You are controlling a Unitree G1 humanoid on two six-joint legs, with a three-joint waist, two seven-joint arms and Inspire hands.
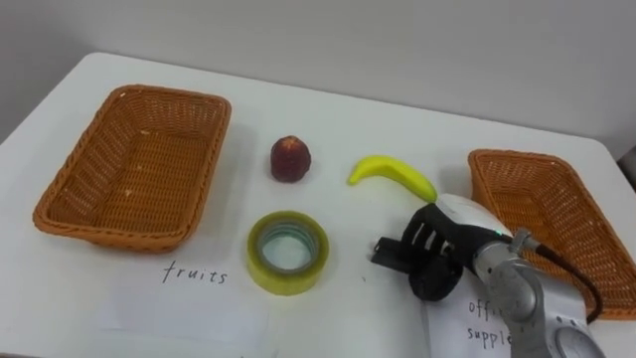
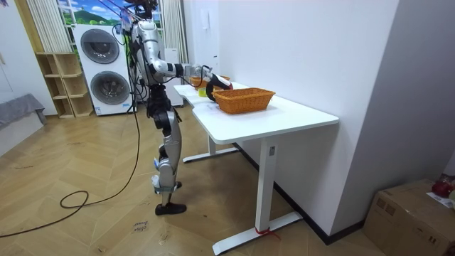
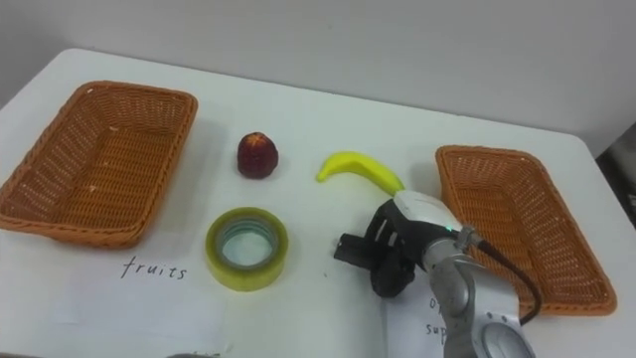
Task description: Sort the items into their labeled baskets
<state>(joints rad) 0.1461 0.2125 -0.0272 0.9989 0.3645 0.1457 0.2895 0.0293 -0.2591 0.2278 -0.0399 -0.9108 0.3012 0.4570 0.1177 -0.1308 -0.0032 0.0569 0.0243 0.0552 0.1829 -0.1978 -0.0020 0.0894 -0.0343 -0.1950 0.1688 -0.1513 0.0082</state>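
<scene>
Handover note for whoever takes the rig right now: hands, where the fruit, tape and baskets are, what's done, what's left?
Right hand: low over the table, just on the robot's side of the banana and left of the right basket. Whether it holds anything cannot be told.
Things: the red fruit and banana lie on the table between the baskets. The tape roll lies nearer the robot, in front of the red fruit.
Done: nothing sorted yet. The left basket and right basket are both empty.
Left: red fruit and banana into one basket, tape roll into the other.
</scene>
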